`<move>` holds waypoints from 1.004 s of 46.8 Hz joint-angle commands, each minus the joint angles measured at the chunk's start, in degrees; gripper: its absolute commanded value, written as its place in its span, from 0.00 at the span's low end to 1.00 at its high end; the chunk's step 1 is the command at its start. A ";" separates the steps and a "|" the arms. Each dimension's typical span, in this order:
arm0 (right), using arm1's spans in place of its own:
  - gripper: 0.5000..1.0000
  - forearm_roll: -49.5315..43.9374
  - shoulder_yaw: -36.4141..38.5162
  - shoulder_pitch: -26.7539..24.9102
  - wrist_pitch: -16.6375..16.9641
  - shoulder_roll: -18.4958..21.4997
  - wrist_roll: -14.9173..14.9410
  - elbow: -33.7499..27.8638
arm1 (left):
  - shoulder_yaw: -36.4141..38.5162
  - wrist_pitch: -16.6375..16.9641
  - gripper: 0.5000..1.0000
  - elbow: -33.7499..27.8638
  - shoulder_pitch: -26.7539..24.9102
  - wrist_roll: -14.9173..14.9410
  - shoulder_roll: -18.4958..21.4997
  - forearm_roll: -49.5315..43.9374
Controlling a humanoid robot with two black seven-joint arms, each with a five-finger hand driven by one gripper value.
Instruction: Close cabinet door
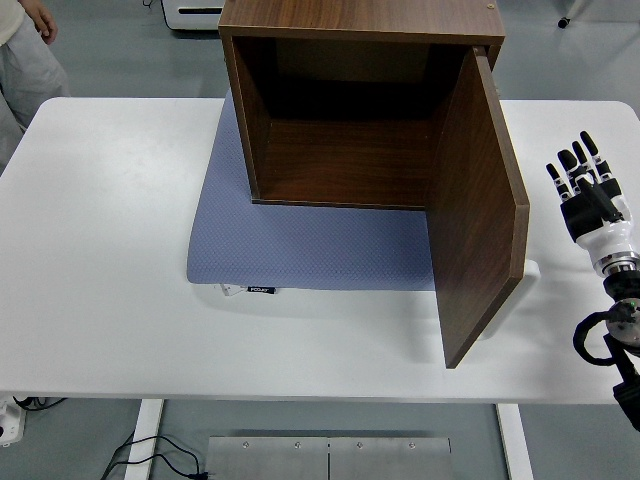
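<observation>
- Sitting at surface's (110, 250) far-centre on a blue mat (300, 250): cabinet (350, 110), inside empty.
- Door (478, 210) swung wide open, hinged on right, free edge twd near edge.
- Right hand (585, 190) near right edge, fingers spread, holding nothing, apart from door.
- Best approach: flat palm on door's outer face near free edge, push leftward w/ steady arc.
</observation>
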 commanded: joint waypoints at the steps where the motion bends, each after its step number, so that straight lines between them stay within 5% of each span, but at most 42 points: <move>1: 1.00 0.00 -0.10 -0.09 0.06 0.00 0.06 0.02 | 0.00 0.01 1.00 0.00 0.00 0.00 0.00 0.00; 23: 1.00 0.00 -0.27 -1.14 0.50 -0.87 -0.03 0.90 | 0.00 0.02 1.00 0.00 0.00 0.00 0.00 0.00; 47: 1.00 0.09 -0.01 -12.74 0.85 -12.30 -0.20 15.75 | 0.00 0.01 1.00 0.00 0.00 0.00 0.00 0.00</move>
